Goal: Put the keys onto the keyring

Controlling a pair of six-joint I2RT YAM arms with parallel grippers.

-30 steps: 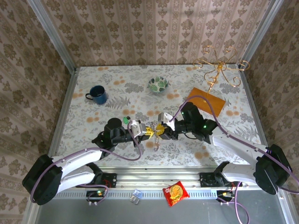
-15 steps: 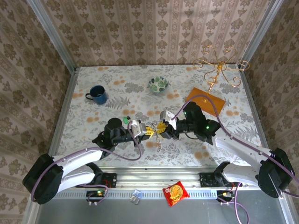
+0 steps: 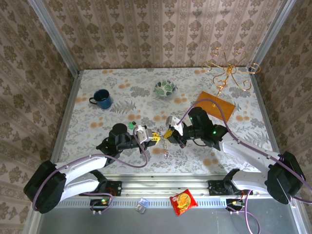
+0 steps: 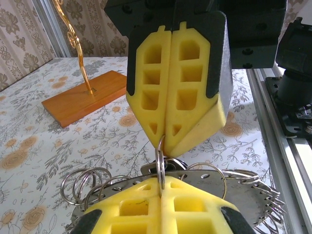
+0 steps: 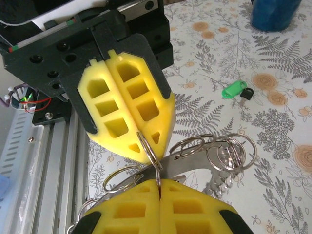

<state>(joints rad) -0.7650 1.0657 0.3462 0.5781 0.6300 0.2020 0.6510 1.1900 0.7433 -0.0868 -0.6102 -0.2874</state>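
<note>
Keyring (image 4: 160, 161) btwn L end effector (image 5: 144, 147), R end effector (image 4: 165, 139).

From above, soft, even white light falls over the surface (image 3: 146, 92), leaving no hard glare and only faint, short shadows under my arms, and the picture stays sharp to its corners. Through my left wrist camera my left fingers (image 4: 136, 207) look bright and slightly soft at the bottom edge, the keys (image 4: 248, 192) throw small glints, and the wooden base (image 4: 83, 100) behind is blurred. My right wrist view is equally bright, with my right fingers (image 5: 131, 209) softened near the lens and the blue mug (image 5: 273, 12) out of focus at the top edge.
</note>
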